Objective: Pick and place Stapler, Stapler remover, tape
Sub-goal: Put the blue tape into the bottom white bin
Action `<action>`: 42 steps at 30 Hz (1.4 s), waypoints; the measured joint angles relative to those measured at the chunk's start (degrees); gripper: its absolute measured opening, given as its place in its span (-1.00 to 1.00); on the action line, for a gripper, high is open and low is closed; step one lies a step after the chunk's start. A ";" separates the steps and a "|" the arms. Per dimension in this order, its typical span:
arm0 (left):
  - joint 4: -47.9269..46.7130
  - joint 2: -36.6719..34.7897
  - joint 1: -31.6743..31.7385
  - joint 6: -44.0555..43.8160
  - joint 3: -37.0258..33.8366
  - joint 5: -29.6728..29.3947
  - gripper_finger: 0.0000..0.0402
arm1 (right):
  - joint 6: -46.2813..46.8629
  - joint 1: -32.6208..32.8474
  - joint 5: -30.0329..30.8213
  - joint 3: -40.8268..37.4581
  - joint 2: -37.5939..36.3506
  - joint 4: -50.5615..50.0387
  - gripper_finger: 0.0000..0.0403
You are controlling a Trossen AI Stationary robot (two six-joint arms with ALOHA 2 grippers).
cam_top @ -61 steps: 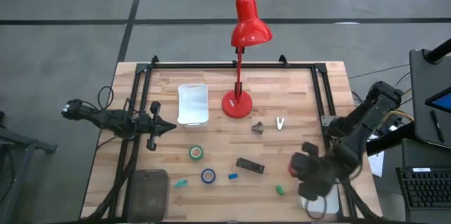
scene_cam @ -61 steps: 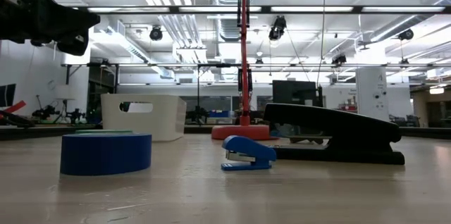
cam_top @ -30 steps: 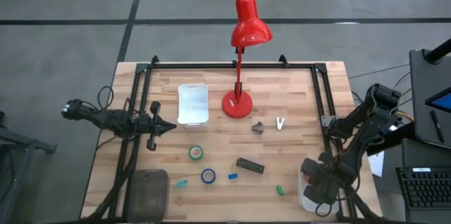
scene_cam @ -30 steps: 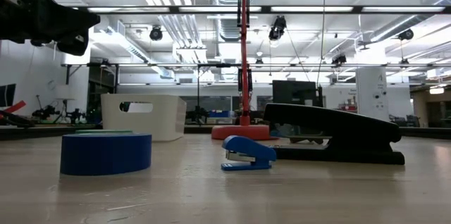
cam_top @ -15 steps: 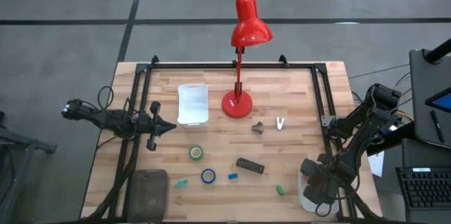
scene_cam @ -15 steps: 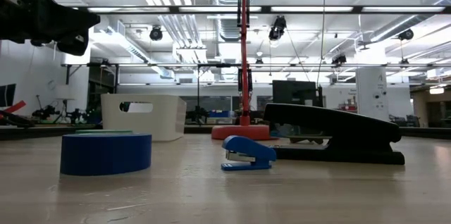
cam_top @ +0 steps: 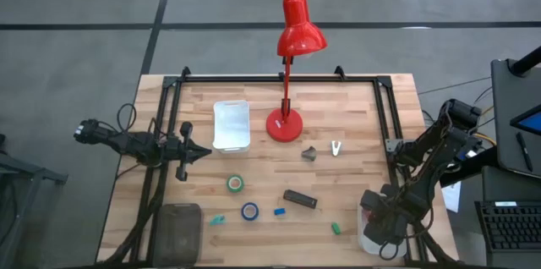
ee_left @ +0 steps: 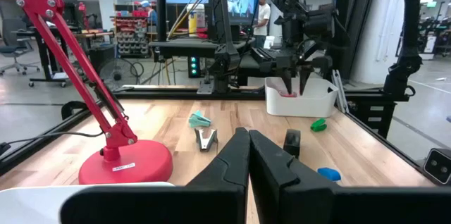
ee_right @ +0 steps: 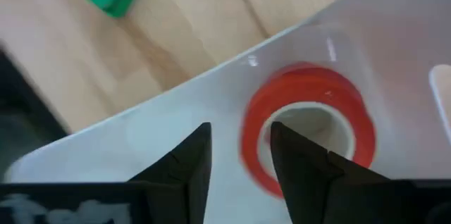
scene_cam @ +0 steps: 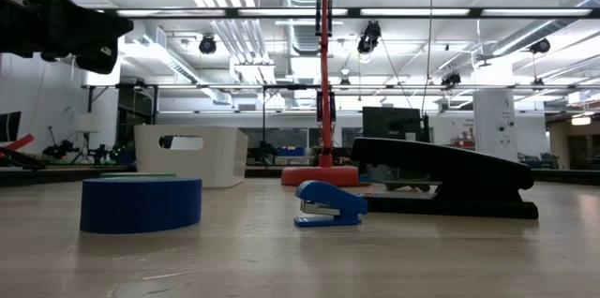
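Inside the white bin (ee_right: 176, 104), your right gripper (ee_right: 239, 155) stands parted over the red tape (ee_right: 306, 129); it looks light, rigid: pinch its wall. Left gripper (ee_left: 248, 155) closed.

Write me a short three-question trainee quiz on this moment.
1. True or false: the red tape lies inside the white bin.
2. Which gripper hangs over that bin? A) left gripper B) right gripper
3. Fill in: on the table, the black stapler lies beside the small ____ stapler.

Key: 1 true; 2 B; 3 blue.
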 joint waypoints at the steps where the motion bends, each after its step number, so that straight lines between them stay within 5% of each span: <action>1: 0.00 0.00 -0.02 -0.02 0.00 0.00 -0.95 | 0.02 -0.07 -0.01 0.39 -0.67 0.08 -0.28; 7: 0.00 0.00 -0.01 -0.02 0.00 -0.01 -0.95 | -0.27 -0.14 3.10 3.17 -4.61 0.08 -0.27; 16: 0.00 0.00 0.00 -0.02 0.00 -0.02 -0.95 | -15.78 -1.02 19.31 8.42 -5.46 0.44 -0.35; 31: 0.00 0.00 -0.01 -0.02 0.00 -0.01 -0.95 | -27.33 -6.67 31.54 9.42 -4.63 -0.08 -0.48; 42: 0.00 0.00 -0.01 0.00 0.00 -0.02 -0.95 | -30.42 -21.38 27.73 9.37 -4.64 -8.95 -0.52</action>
